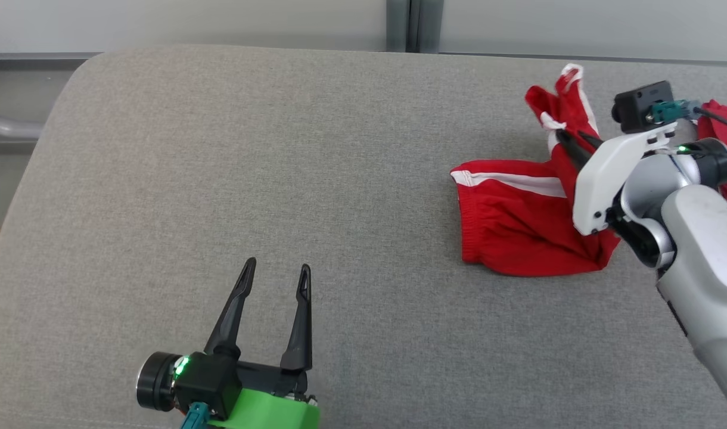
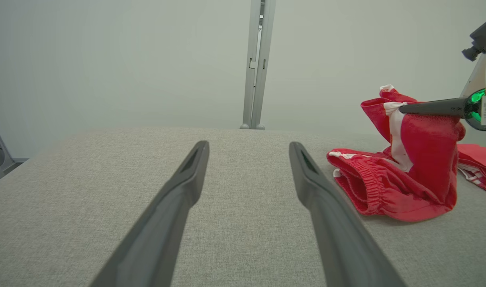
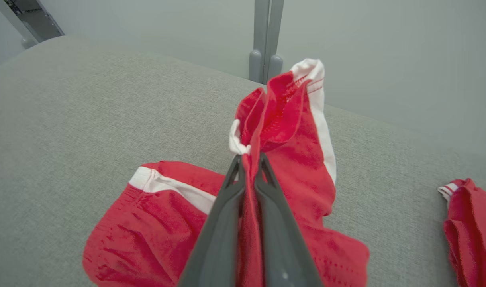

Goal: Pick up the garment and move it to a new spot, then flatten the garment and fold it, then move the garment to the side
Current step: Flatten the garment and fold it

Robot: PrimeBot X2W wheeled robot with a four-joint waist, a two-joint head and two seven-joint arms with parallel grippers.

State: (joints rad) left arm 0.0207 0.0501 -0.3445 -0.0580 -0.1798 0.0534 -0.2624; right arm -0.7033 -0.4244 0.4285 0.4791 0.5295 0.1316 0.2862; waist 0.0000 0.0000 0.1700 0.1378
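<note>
Your right gripper [image 3: 249, 158] pinches the soft, light red cloth shorts with white stripes [image 1: 518, 232]. Your left gripper [image 1: 278, 264] stands spread. Expect sagging, so take hold at the elastic waistband [image 2: 360, 177].

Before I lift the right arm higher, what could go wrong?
1. The right gripper pinches only a thin fold, while most of the shorts lies on the table; the cloth might slip out.
2. A second red garment lies close on the right; a sweep that way could drag it along.
3. The left gripper is open and far off, so it likely can't catch a drop.
</note>
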